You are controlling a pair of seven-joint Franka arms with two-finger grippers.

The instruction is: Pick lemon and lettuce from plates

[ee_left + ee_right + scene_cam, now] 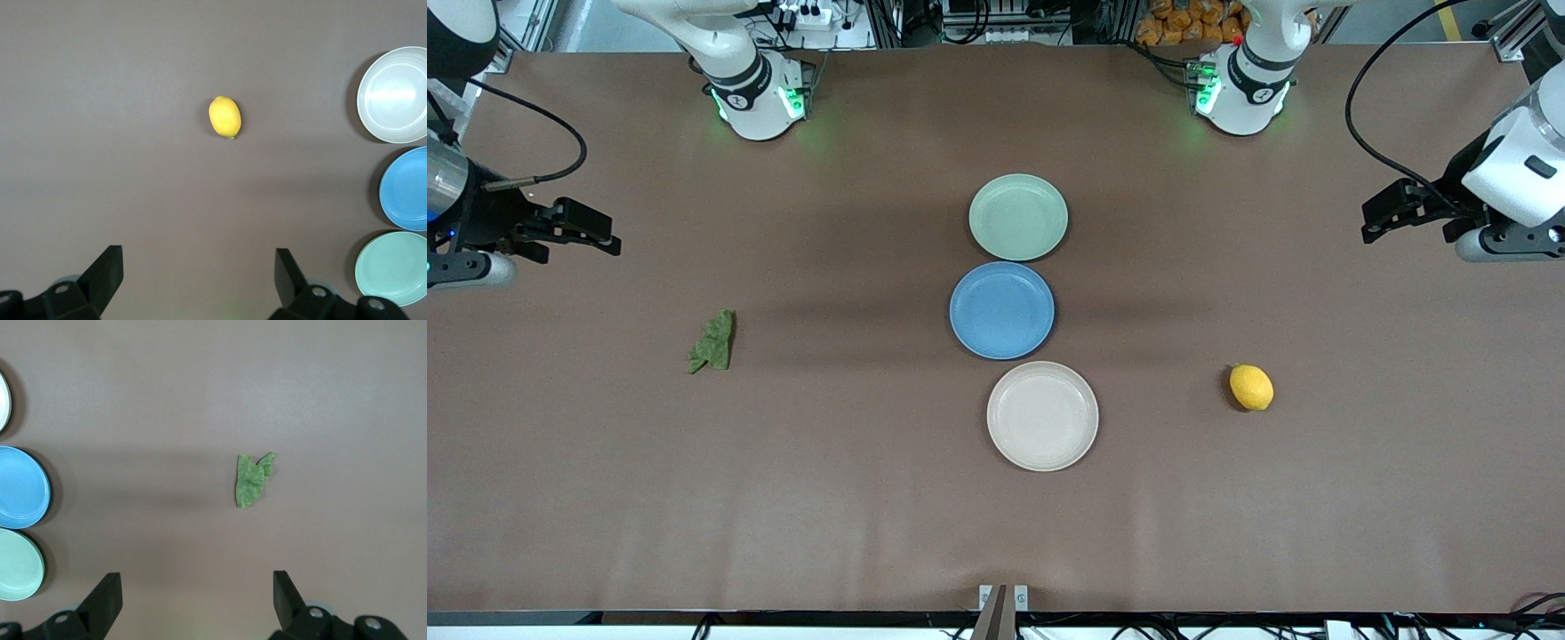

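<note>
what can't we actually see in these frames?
- Right wrist view: the beige plate is cut off by the frame edge; only a sliver shows.
- Left wrist view: the blue plate and green plate are clipped by the edge.
- Front view: both arms run out of frame at the sides.
- Underside of the lettuce and lemon: hidden against the table.

Left end effector (pixel 1375 218) and right end effector (pixel 602 233) both hover with fingers spread wide.

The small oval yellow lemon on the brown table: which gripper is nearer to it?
Left. The left gripper hangs at the lemon's end of the table; the right gripper hangs at the other end.
</note>
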